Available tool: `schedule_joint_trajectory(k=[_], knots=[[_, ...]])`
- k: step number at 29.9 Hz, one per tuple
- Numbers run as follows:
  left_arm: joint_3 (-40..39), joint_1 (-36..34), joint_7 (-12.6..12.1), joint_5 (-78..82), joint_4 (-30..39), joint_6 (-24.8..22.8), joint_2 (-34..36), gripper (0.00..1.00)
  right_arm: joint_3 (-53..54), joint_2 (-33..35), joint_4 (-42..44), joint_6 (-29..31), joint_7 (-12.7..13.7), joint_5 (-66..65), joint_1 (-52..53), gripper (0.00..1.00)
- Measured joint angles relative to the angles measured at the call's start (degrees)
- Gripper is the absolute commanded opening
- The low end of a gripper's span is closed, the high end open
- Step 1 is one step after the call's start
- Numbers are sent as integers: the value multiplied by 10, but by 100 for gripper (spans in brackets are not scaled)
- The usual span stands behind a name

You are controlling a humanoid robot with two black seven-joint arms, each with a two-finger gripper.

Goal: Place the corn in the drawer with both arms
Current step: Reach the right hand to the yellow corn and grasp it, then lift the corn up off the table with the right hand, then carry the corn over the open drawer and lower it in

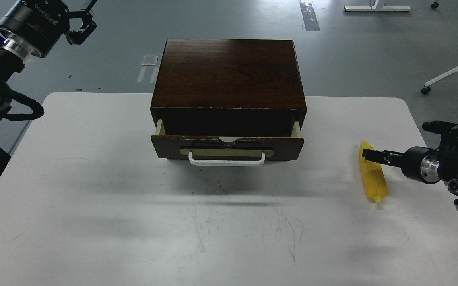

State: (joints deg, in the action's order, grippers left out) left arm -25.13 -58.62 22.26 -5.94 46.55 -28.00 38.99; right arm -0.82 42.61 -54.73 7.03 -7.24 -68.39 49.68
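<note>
The yellow corn (375,180) lies on the white table (94,198) at the right, its tip pointing away from me. The dark brown wooden box (229,71) stands at the table's far middle. Its drawer (284,145) with the white bar handle (227,162) is pulled out a little, showing pale inner sides and a dark inside. My right gripper (368,154) reaches in from the right, over the corn's far end; it is seen side-on, so its fingers cannot be told apart. My left gripper (84,20) is open and empty, high at the far left, well away from the box.
The table's right edge runs close beside the corn. White chair legs (451,73) and a desk foot (376,7) stand on the grey floor behind. The left arm's cables (18,107) hang over the table's far left corner.
</note>
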Motion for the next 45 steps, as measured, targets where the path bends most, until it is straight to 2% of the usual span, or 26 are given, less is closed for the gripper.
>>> schedule_joint_trajectory(k=[1, 2, 7, 10, 12, 17, 21, 27, 32, 38, 45], knots=[[0, -1, 0, 0, 2, 0, 0, 98, -1, -6, 0, -1, -1, 0, -2, 69], [0, -2, -1, 0, 2, 0, 0, 98, -3, -10, 1, -1, -1, 0, -4, 69], [1, -2, -1, 1, 3, 0, 1, 98, -12, -16, 11, -2, 3, 1, -6, 45], [2, -2, -1, 1, 3, 0, 1, 98, -14, -16, 18, -2, 4, 4, -11, 29], [2, -2, -1, 1, 3, 0, 0, 98, -13, -13, 18, -2, 4, 6, -12, 12], [3, -2, -2, 1, 3, 0, 1, 98, -6, -2, 14, -2, 3, 7, 2, 5], [3, -2, -5, 1, 3, 0, 7, 98, 8, 25, -3, -4, -1, 9, 65, 5], [-2, -4, -17, 1, 13, 0, 37, 98, 13, 73, -125, 1, -26, -2, 191, 4], [-4, -5, -19, 1, 15, 0, 45, 98, 10, 77, -190, 1, -29, -70, 260, 2], [1, -3, -20, 1, 15, 0, 42, 98, 14, 52, -250, 1, -30, -166, 317, 0], [0, -2, -17, 0, 10, 0, 42, 98, 11, -43, -270, 0, -29, -264, 344, 0]])
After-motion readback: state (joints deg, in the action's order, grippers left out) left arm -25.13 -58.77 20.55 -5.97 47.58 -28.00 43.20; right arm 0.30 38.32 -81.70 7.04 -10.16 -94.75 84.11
